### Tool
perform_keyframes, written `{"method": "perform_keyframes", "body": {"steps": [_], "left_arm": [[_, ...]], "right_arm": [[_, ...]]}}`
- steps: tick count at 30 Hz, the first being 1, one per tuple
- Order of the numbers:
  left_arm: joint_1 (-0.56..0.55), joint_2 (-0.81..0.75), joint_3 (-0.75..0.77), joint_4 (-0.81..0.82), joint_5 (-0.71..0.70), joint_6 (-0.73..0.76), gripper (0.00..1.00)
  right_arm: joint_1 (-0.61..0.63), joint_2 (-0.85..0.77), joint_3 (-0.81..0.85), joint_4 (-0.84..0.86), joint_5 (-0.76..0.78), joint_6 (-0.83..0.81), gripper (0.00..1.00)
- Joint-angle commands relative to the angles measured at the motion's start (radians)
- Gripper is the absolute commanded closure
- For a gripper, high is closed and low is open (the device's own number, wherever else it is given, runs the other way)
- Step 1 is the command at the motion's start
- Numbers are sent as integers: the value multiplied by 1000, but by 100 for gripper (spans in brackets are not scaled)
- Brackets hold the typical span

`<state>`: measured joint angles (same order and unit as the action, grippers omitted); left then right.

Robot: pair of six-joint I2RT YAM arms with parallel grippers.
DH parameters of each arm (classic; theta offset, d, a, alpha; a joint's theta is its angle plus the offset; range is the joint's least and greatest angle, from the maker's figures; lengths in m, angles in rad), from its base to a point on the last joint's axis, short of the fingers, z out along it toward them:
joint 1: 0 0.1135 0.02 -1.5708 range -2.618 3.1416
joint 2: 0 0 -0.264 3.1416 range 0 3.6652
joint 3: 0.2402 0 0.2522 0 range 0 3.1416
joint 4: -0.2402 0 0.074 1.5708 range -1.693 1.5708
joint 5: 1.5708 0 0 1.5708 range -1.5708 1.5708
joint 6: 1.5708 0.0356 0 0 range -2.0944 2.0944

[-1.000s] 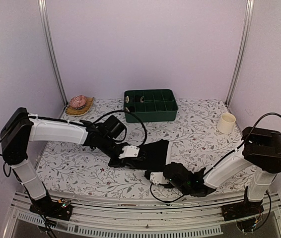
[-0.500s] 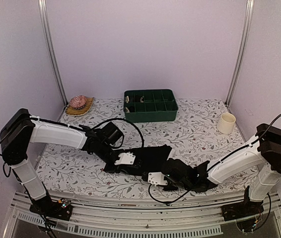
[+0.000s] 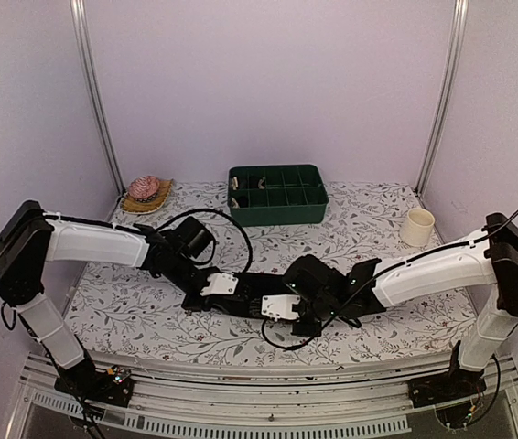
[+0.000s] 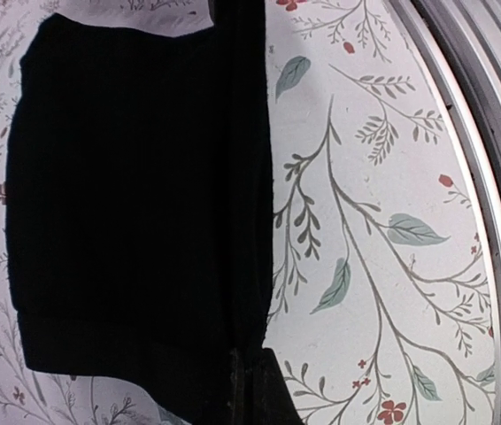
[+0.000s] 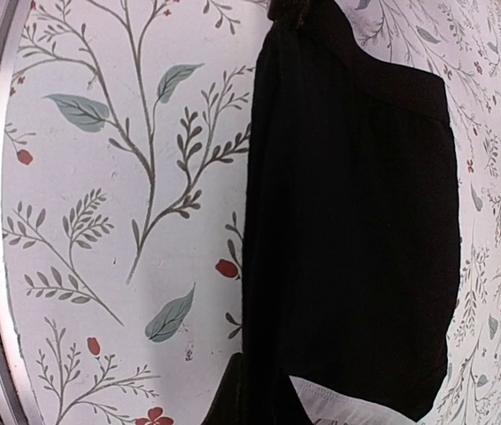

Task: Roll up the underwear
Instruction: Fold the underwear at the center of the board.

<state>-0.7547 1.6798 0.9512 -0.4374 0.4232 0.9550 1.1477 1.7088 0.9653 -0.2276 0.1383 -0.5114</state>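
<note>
Pinching the underwear (image 3: 252,293) along its near fold with both grippers
Clamped narrow on the black fabric's edge with left gripper (image 4: 243,390) and right gripper (image 5: 242,394), close together; otherwise lying flat at mid-front of the floral worktop (image 3: 378,247), green tray (image 3: 277,194) well behind

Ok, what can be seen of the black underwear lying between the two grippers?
The underwear is soft black fabric, folded into a flat, roughly rectangular pad on the floral tablecloth. Its near edge is drawn into a straight ridge, which the left gripper and right gripper appear to pinch at opposite ends. A white patch shows at one corner.
</note>
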Motion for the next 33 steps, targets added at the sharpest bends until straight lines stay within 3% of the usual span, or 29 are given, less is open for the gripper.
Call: {"method": "perform_keyframes", "body": {"steps": [1, 11, 33], "left_arm": [[47, -15, 53, -51, 24, 46, 100], [104, 59, 184, -144, 31, 109, 100], [155, 275, 441, -210, -21, 131, 100]], "right_arm": [[-48, 25, 86, -150, -156, 10, 98], [-156, 129, 294, -398, -331, -41, 95], [-333, 258, 446, -490, -429, -111, 94]]}}
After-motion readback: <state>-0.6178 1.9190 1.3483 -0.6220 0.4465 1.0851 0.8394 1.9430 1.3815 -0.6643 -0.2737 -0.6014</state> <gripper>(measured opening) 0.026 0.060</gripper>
